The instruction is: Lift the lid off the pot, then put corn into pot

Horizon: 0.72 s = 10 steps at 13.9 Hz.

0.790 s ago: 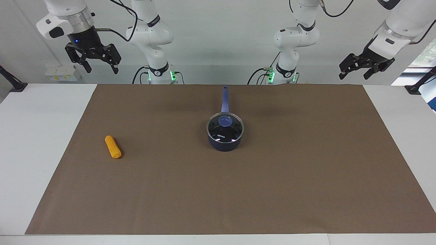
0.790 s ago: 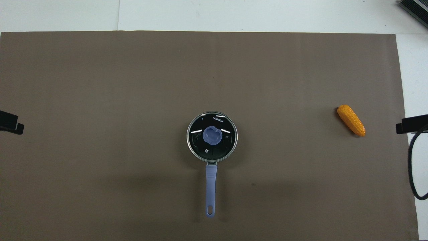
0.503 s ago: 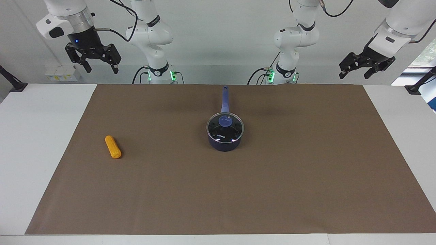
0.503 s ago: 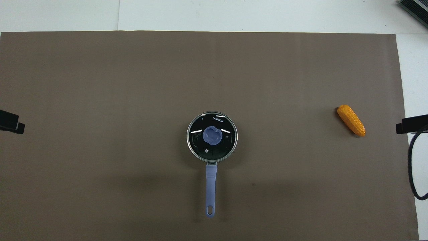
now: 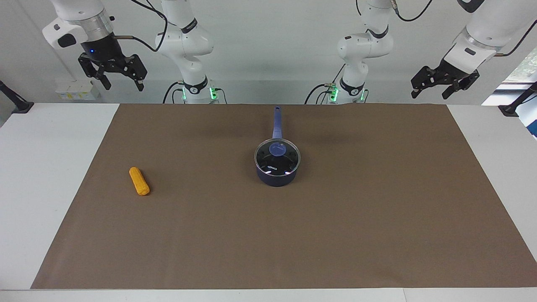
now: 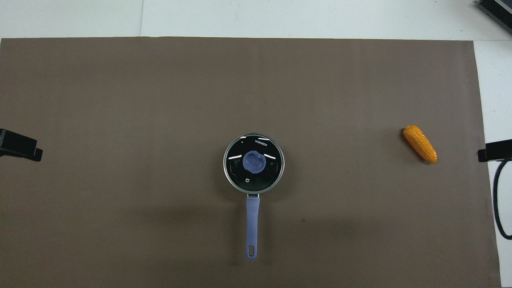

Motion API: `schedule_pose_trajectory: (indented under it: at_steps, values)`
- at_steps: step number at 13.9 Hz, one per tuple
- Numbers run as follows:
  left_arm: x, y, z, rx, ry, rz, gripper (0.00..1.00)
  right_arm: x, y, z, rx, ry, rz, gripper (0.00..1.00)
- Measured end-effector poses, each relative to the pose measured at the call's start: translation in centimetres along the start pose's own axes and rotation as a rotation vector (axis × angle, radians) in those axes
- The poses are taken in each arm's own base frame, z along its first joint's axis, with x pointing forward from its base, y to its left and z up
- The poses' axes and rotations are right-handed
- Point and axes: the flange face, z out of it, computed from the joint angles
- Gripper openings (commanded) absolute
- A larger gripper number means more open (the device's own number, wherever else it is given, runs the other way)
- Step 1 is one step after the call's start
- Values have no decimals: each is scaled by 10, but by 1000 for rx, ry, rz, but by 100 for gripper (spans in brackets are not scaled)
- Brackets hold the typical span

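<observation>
The dark blue pot [image 5: 277, 176] stands in the middle of the brown mat, its long handle [image 6: 252, 224] pointing toward the robots. The glass lid [image 5: 277, 157] with its blue knob [image 6: 254, 161] sits closed on it. The orange-yellow corn [image 5: 139, 181] lies on the mat toward the right arm's end; it also shows in the overhead view [image 6: 419, 143]. My right gripper [image 5: 121, 83] hangs open and empty, high over the table's edge at its own end. My left gripper [image 5: 431, 92] hangs open and empty, high over the left arm's end.
The brown mat [image 5: 293, 235] covers most of the white table [image 5: 42, 167]. Only a dark tip of the left gripper [image 6: 20, 147] and of the right gripper [image 6: 495, 150] shows at the sides of the overhead view. A black cable [image 6: 498, 200] hangs by the right gripper.
The left gripper has shifted a little toward the middle of the table. The right gripper has barely moved. Pot, lid and corn have not moved.
</observation>
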Motion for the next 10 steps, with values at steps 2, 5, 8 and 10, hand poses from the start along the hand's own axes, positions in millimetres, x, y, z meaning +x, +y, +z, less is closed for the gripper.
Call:
schedule_pose_trajectory:
  at_steps: [2, 5, 8, 10]
  values:
    - [2, 11, 9, -6, -16, 21, 100, -2, 3, 1, 1, -2, 5, 100]
    - [8, 47, 26, -2, -15, 87, 100, -2, 1, 2, 1, -3, 2, 100]
    - [16, 82, 48, 7, 5, 149, 100, -1, -1, 4, 1, -4, -1, 100]
    - [21, 107, 64, 11, 27, 193, 100, -1, -1, 4, 1, -4, -1, 100]
